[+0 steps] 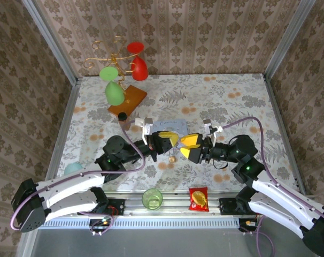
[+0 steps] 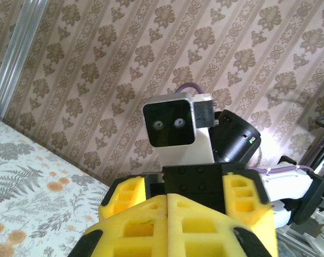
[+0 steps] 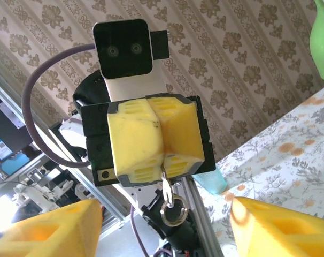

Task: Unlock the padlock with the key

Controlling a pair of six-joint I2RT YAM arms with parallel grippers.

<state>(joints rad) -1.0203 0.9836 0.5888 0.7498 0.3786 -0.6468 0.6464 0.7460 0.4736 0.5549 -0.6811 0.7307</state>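
Observation:
My left gripper (image 1: 171,140) is shut on a small silver key (image 3: 166,184), which hangs from between its yellow pads (image 3: 135,134) with a split ring (image 3: 174,209) dangling below. In the left wrist view my left gripper (image 2: 167,206) has its pads pressed together. Directly facing it, my right gripper (image 1: 191,148) is open with nothing between its fingers (image 3: 44,233); it appears head-on as the right gripper (image 2: 184,187). A tiny brass-gold object, apparently the padlock (image 1: 172,158), lies on the table just below both grippers, touched by neither.
A green cup (image 1: 152,198) and a red-and-gold snack packet (image 1: 198,199) sit at the near edge. A teal cup (image 1: 74,169) stands by the left arm. At the back left, a gold wire stand on a wooden base (image 1: 131,97) holds green and red glasses.

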